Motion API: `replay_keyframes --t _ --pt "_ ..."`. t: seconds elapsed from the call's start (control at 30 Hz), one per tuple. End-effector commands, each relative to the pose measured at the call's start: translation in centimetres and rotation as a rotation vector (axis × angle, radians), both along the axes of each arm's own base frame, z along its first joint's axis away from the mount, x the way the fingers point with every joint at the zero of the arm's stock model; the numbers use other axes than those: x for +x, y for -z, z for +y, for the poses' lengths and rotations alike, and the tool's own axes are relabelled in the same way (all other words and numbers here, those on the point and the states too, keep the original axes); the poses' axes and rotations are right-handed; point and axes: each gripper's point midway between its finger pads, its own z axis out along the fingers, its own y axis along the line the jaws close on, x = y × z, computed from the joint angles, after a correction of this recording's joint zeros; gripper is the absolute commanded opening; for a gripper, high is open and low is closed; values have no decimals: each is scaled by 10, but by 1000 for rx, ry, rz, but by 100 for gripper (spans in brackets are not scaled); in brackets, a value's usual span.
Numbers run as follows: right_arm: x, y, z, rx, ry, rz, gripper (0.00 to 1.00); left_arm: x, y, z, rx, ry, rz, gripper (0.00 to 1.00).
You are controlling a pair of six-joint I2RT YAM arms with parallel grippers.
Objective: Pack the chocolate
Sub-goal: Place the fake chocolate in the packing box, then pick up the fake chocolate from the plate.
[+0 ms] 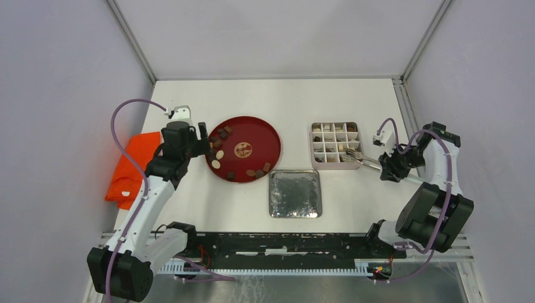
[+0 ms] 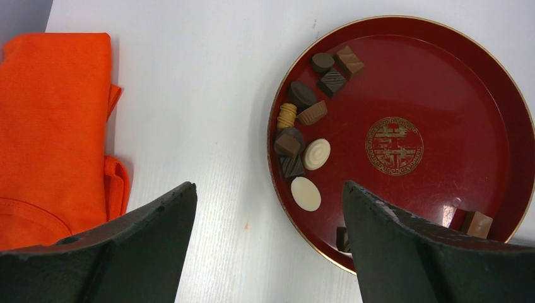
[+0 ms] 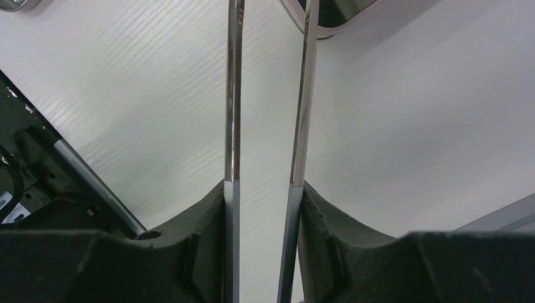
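The chocolate lies as several small dark, light brown and cream pieces (image 2: 303, 126) on the round dark-red plate (image 2: 454, 95), mostly along its left rim (image 1: 219, 154). A few more pieces sit in the pale pinkish grid box (image 1: 311, 145). My left gripper (image 2: 268, 184) is open and empty over the plate's left edge (image 1: 203, 136). My right gripper (image 3: 264, 183) is shut on metal tongs (image 3: 232, 95). The tongs' tips (image 1: 353, 153) reach the box's near right corner.
A folded orange cloth (image 1: 132, 167) lies left of the plate and shows in the left wrist view (image 2: 50, 126). A square silver tray (image 1: 295, 194) sits between plate and box, nearer me. A black rail (image 1: 284, 249) runs along the table's near edge.
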Motion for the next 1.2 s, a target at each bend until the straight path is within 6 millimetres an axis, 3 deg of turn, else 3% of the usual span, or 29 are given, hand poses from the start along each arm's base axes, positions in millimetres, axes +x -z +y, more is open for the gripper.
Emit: replay_keyframes --t 0.0,0.23,0.47,0.63,0.8,0.97,1.17 --pt "16 -22 2 25 0 -84 42 4 -9 0 20 28 -38 90" --pt "21 -39 19 84 -31 -132 36 5 -9 0 20 29 -37 90" --pt "35 -46 65 168 -104 -179 36 5 -7 0 23 27 -31 90" --pt "57 -48 132 246 -173 -239 37 5 -6 2 29 16 -32 90" --pt "72 -57 213 293 -290 -323 38 6 -2 3 36 11 -16 90" --pt "73 -54 291 255 -454 -337 38 5 -2 6 46 -6 -16 90" --pt "79 -40 354 179 -572 -317 39 4 -3 9 53 -19 -20 90"
